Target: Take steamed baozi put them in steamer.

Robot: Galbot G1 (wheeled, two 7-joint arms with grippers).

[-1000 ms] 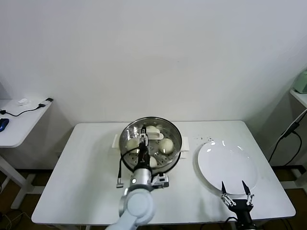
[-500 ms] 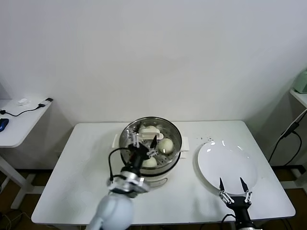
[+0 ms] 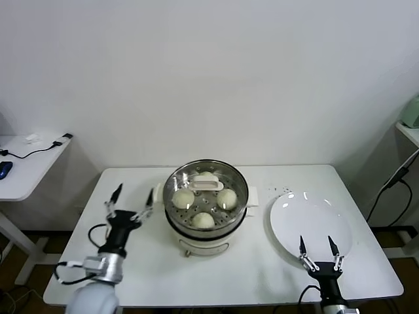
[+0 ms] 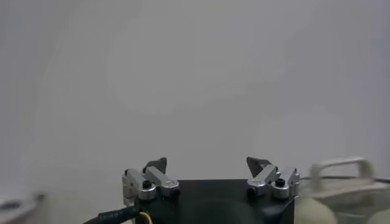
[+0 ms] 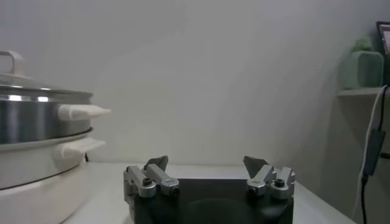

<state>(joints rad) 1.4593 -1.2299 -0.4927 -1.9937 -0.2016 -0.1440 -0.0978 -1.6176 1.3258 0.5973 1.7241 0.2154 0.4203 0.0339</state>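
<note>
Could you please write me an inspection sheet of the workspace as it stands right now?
Surface: white table, with small dark specks near the plate.
Job's things: steamer at table centre holds four steamed baozi; a white handle piece lies at its far rim; the white plate to its right is bare.
Clutter: nothing seen beyond the specks.
Grippers: left hand open and holding nothing, over the table left of the steamer; right hand open and holding nothing, at the plate's near edge.
Cables: black cable on the side table; another cable hangs at far right.
Surroundings: plain white wall; shelf with a green object at right.
</note>
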